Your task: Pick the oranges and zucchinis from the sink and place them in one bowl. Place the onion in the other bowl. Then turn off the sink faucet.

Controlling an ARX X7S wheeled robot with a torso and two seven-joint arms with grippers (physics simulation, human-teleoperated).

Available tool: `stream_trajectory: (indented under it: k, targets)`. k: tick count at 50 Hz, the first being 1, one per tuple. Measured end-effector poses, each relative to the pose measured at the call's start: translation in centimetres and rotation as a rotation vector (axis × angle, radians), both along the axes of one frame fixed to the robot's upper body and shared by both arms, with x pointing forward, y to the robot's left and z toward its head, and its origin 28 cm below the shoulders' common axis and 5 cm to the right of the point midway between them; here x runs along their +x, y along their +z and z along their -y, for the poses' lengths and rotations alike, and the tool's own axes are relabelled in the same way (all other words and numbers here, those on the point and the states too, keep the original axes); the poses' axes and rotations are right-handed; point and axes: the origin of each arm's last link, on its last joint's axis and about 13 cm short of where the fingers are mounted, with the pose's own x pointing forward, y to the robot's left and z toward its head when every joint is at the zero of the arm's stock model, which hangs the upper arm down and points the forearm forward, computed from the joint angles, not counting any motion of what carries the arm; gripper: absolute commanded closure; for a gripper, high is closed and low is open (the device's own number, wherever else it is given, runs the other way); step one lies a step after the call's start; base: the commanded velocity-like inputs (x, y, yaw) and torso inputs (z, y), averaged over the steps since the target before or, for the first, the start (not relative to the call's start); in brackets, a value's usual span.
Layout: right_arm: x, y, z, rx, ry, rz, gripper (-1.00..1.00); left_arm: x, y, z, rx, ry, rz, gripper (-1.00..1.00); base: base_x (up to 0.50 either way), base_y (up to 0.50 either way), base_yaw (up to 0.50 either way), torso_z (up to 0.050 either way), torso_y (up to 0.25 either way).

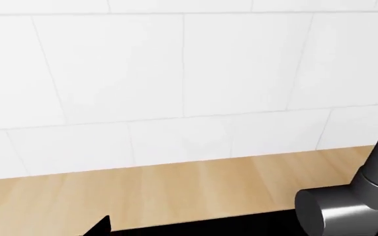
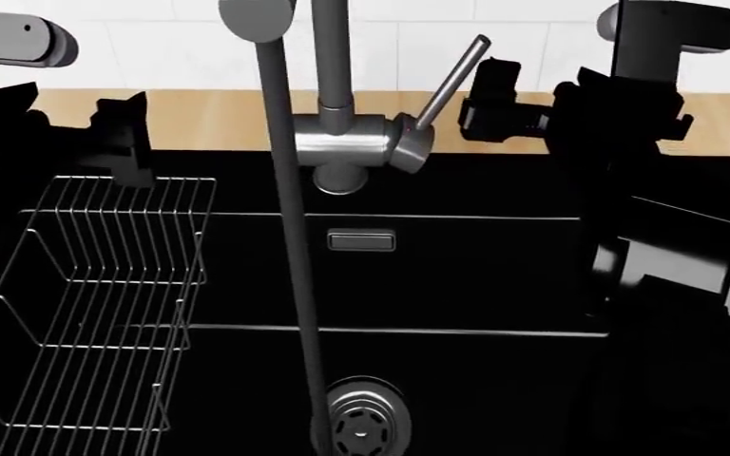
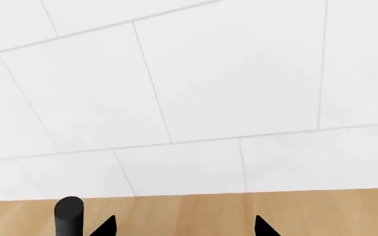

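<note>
Right gripper (image 2: pixel 498 95) hangs just beside the sink faucet (image 2: pixel 353 142) lever, at its 3 o'clock, fingers spread and empty. Left gripper (image 2: pixel 124 133): finger state not discernible. Risk: an off-line push slides past the thin rod, leaving water running.

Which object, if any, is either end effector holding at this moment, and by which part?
Nothing is held. The right end effector is open beside the sink faucet, its lever ungripped. The left end effector carries nothing visible; its jaw state is unclear.
</note>
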Motion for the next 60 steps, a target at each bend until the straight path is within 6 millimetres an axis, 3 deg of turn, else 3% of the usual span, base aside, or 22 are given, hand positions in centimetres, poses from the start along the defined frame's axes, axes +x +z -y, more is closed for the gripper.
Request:
stream_trajectory:
  k: [31, 60]
  targets:
    - [0.3, 0.2, -2.0, 0.032, 0.077, 0.012, -1.00, -0.3, -0.7, -0.7, -0.029, 0.013, -0.015, -1.00, 0.00, 0.00, 0.00, 0.000, 0.000]
    - [0.5, 1.6, -3.5, -0.037, 0.113, -0.002, -1.00, -0.5, -1.1, -1.4, -0.042, 0.028, -0.017, -1.00, 0.00, 0.00, 0.00, 0.000, 0.000]
